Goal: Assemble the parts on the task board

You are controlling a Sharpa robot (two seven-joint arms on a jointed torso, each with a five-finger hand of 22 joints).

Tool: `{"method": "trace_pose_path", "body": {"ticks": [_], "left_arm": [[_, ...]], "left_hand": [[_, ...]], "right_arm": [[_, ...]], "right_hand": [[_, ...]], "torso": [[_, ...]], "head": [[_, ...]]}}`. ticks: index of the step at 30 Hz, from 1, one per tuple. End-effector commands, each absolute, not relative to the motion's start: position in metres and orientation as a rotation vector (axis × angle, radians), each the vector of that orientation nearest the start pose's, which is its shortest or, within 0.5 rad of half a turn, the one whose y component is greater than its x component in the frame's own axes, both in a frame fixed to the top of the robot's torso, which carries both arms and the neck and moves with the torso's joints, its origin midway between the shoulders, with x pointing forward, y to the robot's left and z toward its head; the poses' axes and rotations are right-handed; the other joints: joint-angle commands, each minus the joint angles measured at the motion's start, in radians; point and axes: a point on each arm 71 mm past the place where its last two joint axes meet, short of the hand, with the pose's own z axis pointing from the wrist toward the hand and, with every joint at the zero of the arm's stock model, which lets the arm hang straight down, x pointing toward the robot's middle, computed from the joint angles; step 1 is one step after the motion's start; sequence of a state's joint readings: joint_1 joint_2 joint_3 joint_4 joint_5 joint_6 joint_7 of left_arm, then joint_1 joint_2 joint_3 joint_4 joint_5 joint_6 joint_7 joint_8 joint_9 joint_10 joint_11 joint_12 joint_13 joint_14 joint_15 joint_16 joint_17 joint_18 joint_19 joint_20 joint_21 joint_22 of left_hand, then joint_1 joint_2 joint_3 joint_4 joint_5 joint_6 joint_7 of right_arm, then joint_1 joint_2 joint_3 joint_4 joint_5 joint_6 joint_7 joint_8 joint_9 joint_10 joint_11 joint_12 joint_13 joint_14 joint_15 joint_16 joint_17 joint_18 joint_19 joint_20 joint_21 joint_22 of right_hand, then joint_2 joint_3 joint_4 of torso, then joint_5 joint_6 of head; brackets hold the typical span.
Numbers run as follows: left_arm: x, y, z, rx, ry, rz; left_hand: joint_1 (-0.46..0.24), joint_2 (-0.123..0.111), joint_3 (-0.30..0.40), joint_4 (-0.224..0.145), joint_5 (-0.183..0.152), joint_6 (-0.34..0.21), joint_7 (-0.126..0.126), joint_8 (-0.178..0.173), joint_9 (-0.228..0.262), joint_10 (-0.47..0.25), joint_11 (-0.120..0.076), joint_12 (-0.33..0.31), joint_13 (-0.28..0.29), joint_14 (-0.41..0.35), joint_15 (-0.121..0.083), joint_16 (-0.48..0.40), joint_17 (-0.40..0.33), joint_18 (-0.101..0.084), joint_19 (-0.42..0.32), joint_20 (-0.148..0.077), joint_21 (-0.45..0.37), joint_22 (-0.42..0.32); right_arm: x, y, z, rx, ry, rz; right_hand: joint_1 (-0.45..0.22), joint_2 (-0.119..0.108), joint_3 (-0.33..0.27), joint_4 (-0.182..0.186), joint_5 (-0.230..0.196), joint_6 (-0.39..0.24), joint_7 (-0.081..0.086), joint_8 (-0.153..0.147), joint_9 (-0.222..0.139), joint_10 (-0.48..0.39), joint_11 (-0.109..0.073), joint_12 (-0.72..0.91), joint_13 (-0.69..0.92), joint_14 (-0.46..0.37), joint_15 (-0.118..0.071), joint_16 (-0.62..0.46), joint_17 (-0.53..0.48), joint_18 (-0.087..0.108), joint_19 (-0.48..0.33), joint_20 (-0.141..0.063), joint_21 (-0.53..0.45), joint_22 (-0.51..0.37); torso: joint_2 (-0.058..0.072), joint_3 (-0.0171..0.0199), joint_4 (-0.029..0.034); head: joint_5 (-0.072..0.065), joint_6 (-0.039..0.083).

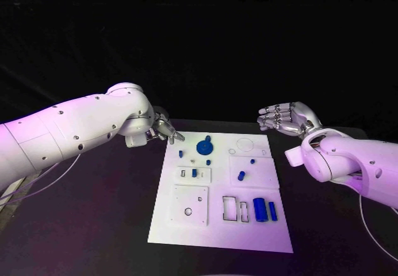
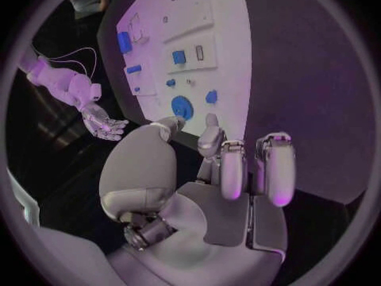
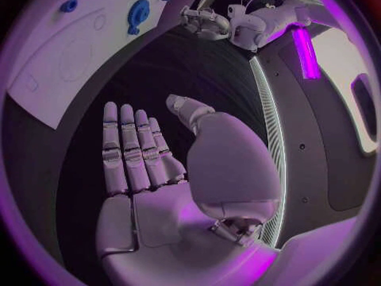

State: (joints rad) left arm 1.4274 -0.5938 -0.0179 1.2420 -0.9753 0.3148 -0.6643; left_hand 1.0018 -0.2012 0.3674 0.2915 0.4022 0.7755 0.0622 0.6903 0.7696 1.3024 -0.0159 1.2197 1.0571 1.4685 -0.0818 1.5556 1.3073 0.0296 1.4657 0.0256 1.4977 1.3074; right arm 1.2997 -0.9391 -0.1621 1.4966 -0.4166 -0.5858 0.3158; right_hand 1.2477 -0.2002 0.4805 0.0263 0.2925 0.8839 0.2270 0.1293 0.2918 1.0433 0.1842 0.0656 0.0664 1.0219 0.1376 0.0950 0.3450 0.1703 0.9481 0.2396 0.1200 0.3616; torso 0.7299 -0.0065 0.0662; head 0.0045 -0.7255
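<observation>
Lying flat on the black table (image 1: 91, 230), the white task board (image 1: 221, 230) is seen stretching away from the robot, its nearest strip bare. Just beyond that strip, a large blue cylinder (image 1: 259, 209) and a thinner blue bar (image 1: 273, 211) are found side by side at the board's right, next to two dark-rimmed rectangular slots (image 1: 236, 209); a raised white square plate (image 1: 190, 204) is placed to their left. Further along, a small blue peg (image 1: 194, 172) is set in a small white block, and a short blue piece (image 1: 241, 176) is placed to its right, apart from it. Near the far edge, a round blue disc (image 1: 204, 148) is seated on the board, with a small blue pin (image 1: 182, 153) just beside it.

Past the board's far left corner, the left hand (image 1: 160, 130) is held above the table, its fingers loosely curled and apart, nothing grasped. Beyond the far right corner, the right hand (image 1: 284, 119) is raised with palm bare and fingers extended side by side, released and holding nothing.
</observation>
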Motion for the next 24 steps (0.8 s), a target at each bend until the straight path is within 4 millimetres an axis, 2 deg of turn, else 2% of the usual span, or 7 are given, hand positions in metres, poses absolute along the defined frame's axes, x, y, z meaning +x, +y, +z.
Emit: {"method": "trace_pose_path", "body": {"ticks": [1, 8, 15, 18, 24], "left_arm": [[0.556, 0.174, -0.129, -0.143, 2.341, -0.248], [0.561, 0.170, -0.147, -0.143, 2.371, -0.225], [0.564, 0.167, -0.163, -0.164, 2.380, -0.224], [0.565, 0.167, -0.166, -0.176, 2.371, -0.229], [0.566, 0.166, -0.169, -0.184, 2.364, -0.232]], "left_hand": [[0.006, 0.005, -0.009, 0.000, -0.009, -0.005, -0.001, -0.005, -0.002, -0.007, 0.001, -0.004, -0.001, 0.097, 0.007, -0.002, 0.239, 0.000, 0.038, 0.010, -0.006, 0.170], [0.009, 0.011, -0.009, -0.001, -0.013, -0.005, 0.000, -0.007, -0.005, -0.009, 0.001, -0.004, -0.001, 0.097, 0.008, -0.002, 0.240, 0.000, 0.037, 0.010, -0.007, 0.169], [0.011, 0.018, -0.010, -0.001, -0.016, -0.007, 0.000, -0.010, -0.007, -0.009, 0.002, -0.003, 0.000, 0.097, 0.008, -0.001, 0.241, 0.000, 0.038, 0.011, -0.007, 0.170], [0.011, 0.018, -0.010, -0.001, -0.016, -0.007, 0.000, -0.010, -0.007, -0.009, 0.002, -0.003, 0.000, 0.097, 0.008, -0.001, 0.241, 0.000, 0.038, 0.011, -0.007, 0.170], [0.013, 0.021, -0.010, -0.001, -0.016, -0.007, 0.001, -0.012, -0.009, -0.008, 0.002, -0.002, 0.002, 0.097, 0.009, 0.000, 0.242, -0.001, 0.039, 0.012, -0.006, 0.171]], "right_arm": [[0.495, -0.274, -0.166, 0.709, 1.376, 1.057], [0.495, -0.273, -0.166, 0.708, 1.377, 1.061], [0.494, -0.272, -0.166, 0.707, 1.378, 1.062], [0.494, -0.272, -0.166, 0.707, 1.378, 1.063], [0.494, -0.272, -0.166, 0.708, 1.378, 1.063]], "right_hand": [[0.000, 0.003, -0.003, -0.004, -0.004, -0.007, 0.009, 0.000, -0.001, -0.005, 0.000, -0.003, -0.001, -0.003, 0.006, -0.004, -0.001, 0.011, 0.002, 0.008, -0.003, -0.001], [0.000, 0.003, -0.003, -0.004, -0.004, -0.007, 0.009, 0.000, -0.001, -0.005, 0.000, -0.003, -0.001, -0.003, 0.006, -0.004, -0.001, 0.011, 0.002, 0.008, -0.003, -0.001], [0.000, 0.003, -0.003, -0.004, -0.004, -0.007, 0.009, 0.000, -0.001, -0.005, 0.000, -0.003, -0.001, -0.003, 0.006, -0.004, -0.001, 0.011, 0.002, 0.008, -0.003, -0.001], [0.000, 0.003, -0.003, -0.004, -0.004, -0.007, 0.009, 0.000, -0.001, -0.005, 0.000, -0.003, -0.001, -0.003, 0.006, -0.004, -0.001, 0.011, 0.002, 0.008, -0.003, -0.001], [0.000, 0.003, -0.003, -0.004, -0.004, -0.007, 0.009, 0.000, -0.001, -0.005, 0.000, -0.003, -0.001, -0.003, 0.006, -0.004, -0.001, 0.011, 0.002, 0.008, -0.003, -0.001]], "torso": [[0.000, 0.0002, 0.0000], [0.001, -0.0010, -0.0005], [0.001, 0.0006, -0.0024], [0.004, 0.0002, -0.0037], [0.002, 0.0011, -0.0018]], "head": [[0.004, 0.001], [0.009, -0.004], [0.007, -0.007], [0.006, -0.008], [0.006, -0.012]]}}
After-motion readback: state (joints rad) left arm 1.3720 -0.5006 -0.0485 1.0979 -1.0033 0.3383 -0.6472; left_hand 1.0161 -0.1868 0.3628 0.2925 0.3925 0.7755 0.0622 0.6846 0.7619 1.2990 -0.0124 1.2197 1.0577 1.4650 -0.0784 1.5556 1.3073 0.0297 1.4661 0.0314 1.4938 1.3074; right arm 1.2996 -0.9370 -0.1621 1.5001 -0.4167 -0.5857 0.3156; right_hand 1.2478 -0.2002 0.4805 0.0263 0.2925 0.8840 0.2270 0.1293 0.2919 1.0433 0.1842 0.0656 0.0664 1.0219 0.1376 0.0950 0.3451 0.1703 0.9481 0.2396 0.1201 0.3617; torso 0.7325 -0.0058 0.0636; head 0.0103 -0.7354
